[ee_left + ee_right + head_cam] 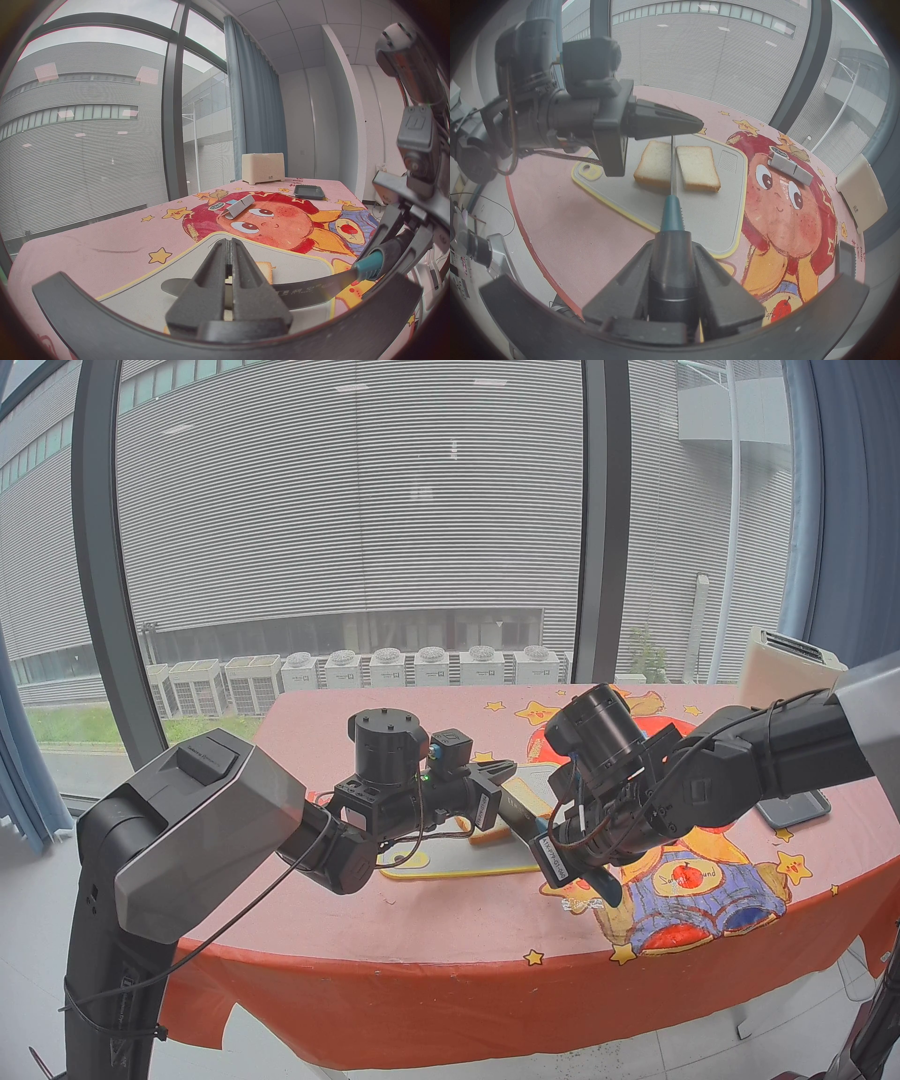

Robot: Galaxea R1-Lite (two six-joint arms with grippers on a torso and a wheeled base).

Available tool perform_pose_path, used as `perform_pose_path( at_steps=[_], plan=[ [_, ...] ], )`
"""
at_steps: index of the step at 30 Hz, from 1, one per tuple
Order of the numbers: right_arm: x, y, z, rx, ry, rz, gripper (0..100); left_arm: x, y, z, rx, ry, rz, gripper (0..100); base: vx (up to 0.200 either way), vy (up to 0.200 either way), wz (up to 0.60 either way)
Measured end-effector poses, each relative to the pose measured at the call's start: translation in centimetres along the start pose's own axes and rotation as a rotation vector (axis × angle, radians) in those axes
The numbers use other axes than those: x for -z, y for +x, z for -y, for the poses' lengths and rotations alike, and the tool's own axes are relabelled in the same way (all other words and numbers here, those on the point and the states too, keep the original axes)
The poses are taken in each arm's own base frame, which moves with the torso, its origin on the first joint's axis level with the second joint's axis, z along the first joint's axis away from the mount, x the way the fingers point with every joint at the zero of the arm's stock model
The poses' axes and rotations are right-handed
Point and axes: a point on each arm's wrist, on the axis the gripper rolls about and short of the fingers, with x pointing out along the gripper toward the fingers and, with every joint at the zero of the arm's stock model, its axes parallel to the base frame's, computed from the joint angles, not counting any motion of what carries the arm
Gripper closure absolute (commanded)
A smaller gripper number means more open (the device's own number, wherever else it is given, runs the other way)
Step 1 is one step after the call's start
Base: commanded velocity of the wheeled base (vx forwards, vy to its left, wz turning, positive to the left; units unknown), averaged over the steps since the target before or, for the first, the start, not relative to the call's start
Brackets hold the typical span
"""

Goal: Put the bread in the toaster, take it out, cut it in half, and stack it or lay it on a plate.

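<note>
Bread (697, 168), two halves, on one board (712, 218); right fingers (726, 290) clench one knife (671, 216); left fingers (661, 123) closed.

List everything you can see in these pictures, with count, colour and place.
bread: 2 pieces showing, pale, on the board, one on each side of the blade
knife: 1, teal handle, blade between the bread pieces
board: 1, grey with yellow rim, on the cloth, under the bread
toaster: 1, cream, far right corner
tray: 1, dark grey, right side, nearer than the toaster
grey block: 1, on the cloth's cartoon face
cloth: 1, pink-orange, cartoon print, under everything
left tool: 1, black, shut, over the bread
right tool: 1, black, shut on the knife's handle
</note>
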Motion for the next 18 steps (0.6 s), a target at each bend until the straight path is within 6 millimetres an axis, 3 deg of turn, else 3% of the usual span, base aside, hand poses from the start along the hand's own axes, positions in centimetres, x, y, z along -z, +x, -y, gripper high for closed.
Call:
perform_pose_path(
  at_steps=[7, 18],
  plan=[
    [-1.0, -0.7, 0.5, 0.003, 0.016, 0.033, 100, 1.0, 0.8, -0.5, -0.005, -0.006, -0.011, 100, 0.000, 0.000, 0.00],
    [0.0, 0.1, 0.7, 0.010, 0.016, -0.002, 100, 1.0, 0.5, -0.4, -0.006, -0.011, -0.020, 100, 0.000, 0.000, 0.00]
  ],
)
